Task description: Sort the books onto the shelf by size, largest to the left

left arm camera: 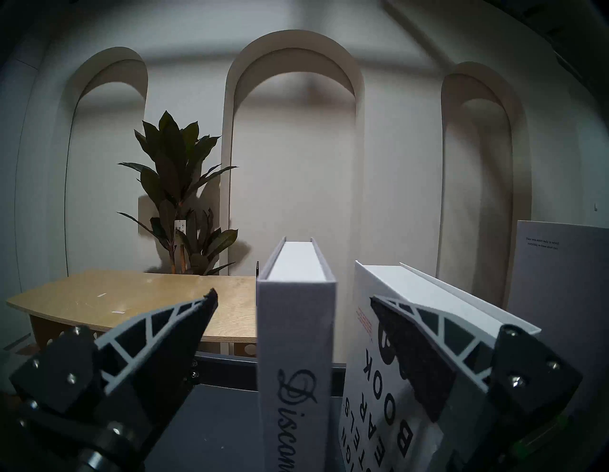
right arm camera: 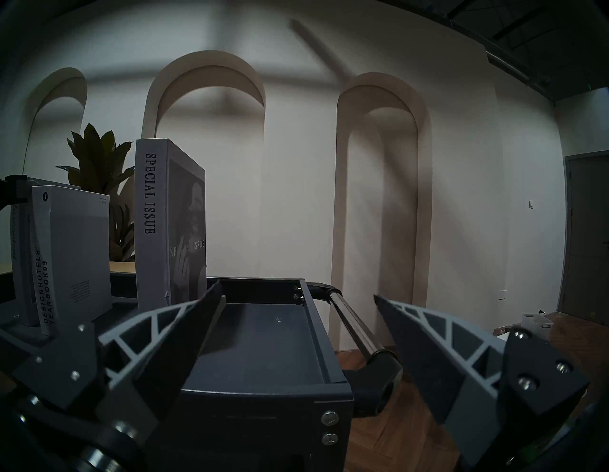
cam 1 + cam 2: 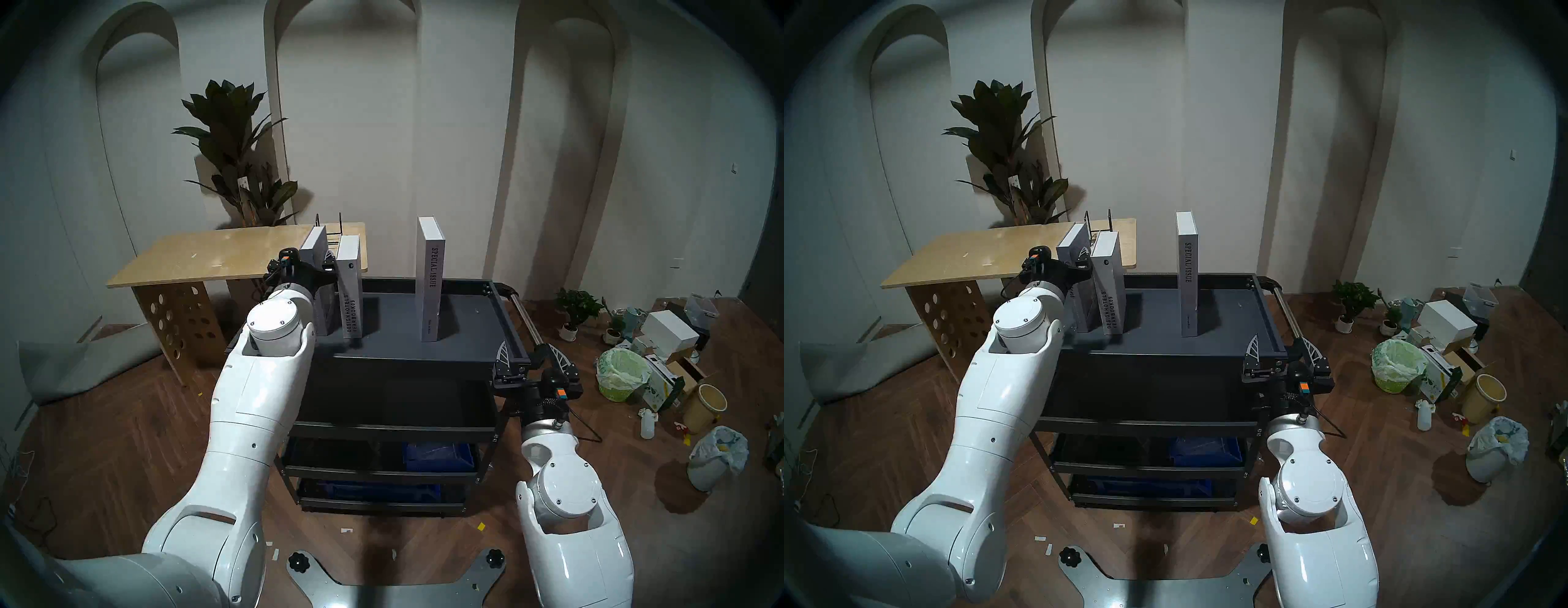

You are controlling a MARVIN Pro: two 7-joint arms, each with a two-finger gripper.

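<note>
Arched white niches back the shelf [image 3: 475,316], where the left tool [image 1: 293,333] stands spread around, not clamping, the upright Discontent book [image 1: 295,346], leftmost, just left of the Yearbook [image 3: 351,293], with Special Issue [image 3: 429,280], tallest, well right; the right tool [image 2: 298,326], idle at the near right corner, also gapes, so next the tallest likely needs carrying past both.

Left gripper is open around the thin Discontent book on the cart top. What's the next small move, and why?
Probably draw the left gripper straight back, clear of the books. Its fingers stand apart from the Discontent book, which stands upright beside the Yearbook on the tray, so nothing is held. The tall Special Issue book is rightmost and must go left; that side needs freeing first.
</note>
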